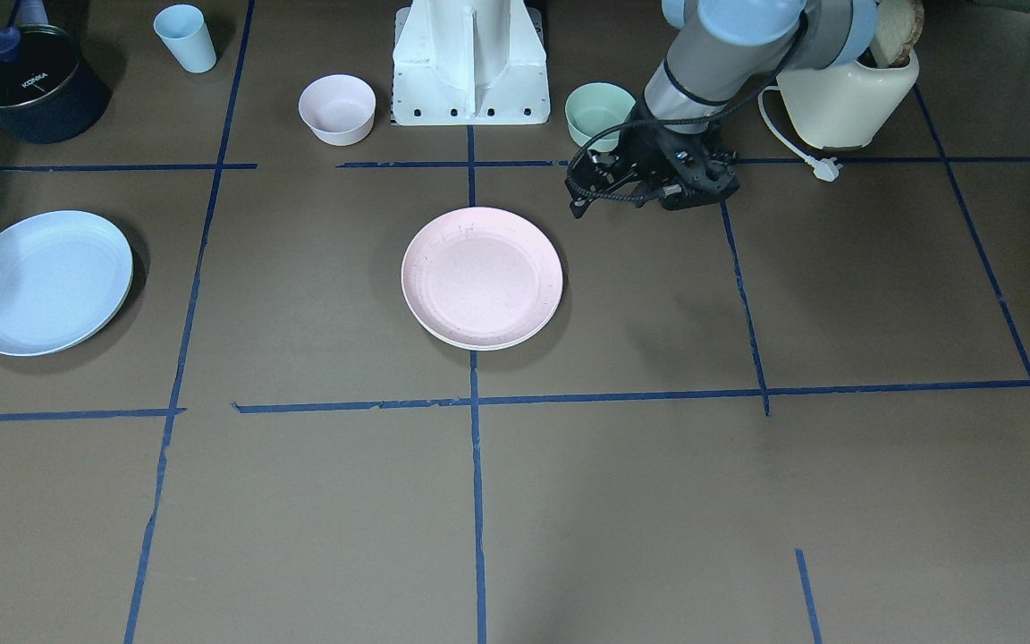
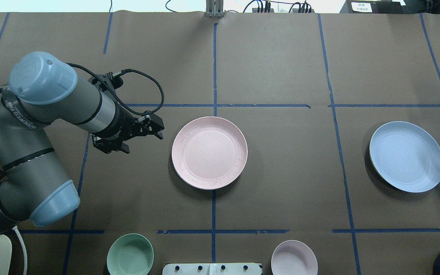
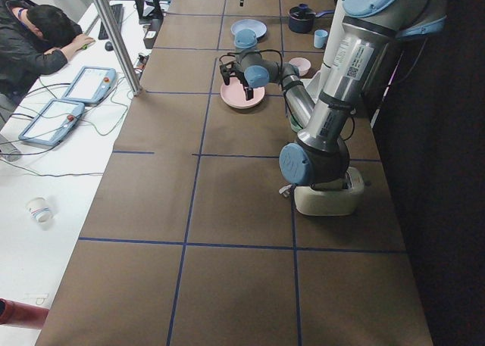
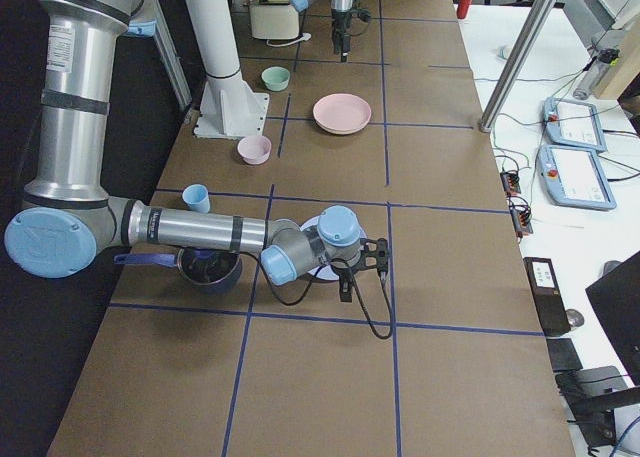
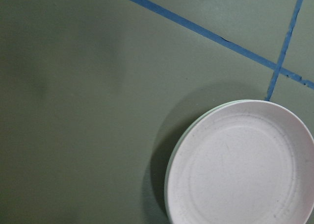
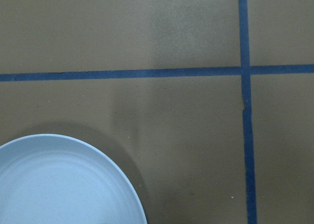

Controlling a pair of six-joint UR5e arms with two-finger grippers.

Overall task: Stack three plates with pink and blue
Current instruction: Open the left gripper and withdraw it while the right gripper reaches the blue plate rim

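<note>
The pale pink plate [image 1: 482, 277] lies at the table's middle, also in the overhead view [image 2: 209, 152]. In the left wrist view [image 5: 243, 165] a thin cream-white rim [image 5: 172, 158] shows under it: the cream plate, otherwise hidden. The pale blue plate [image 1: 46, 282] lies apart on the robot's right [image 2: 407, 156], and its edge shows in the right wrist view [image 6: 64, 180]. My left gripper [image 1: 654, 192] hangs beside the pink plate on its left [image 2: 139, 135], open and empty. My right gripper [image 4: 360, 272] is next to the blue plate; it is open.
A small pink bowl [image 1: 337, 108] and a small green bowl [image 1: 600, 114] flank the robot base [image 1: 470, 63]. A blue cup [image 1: 185, 38] and a dark pot [image 1: 32, 82] stand at the robot's right. A cream toaster [image 1: 846, 98] stands behind the left arm.
</note>
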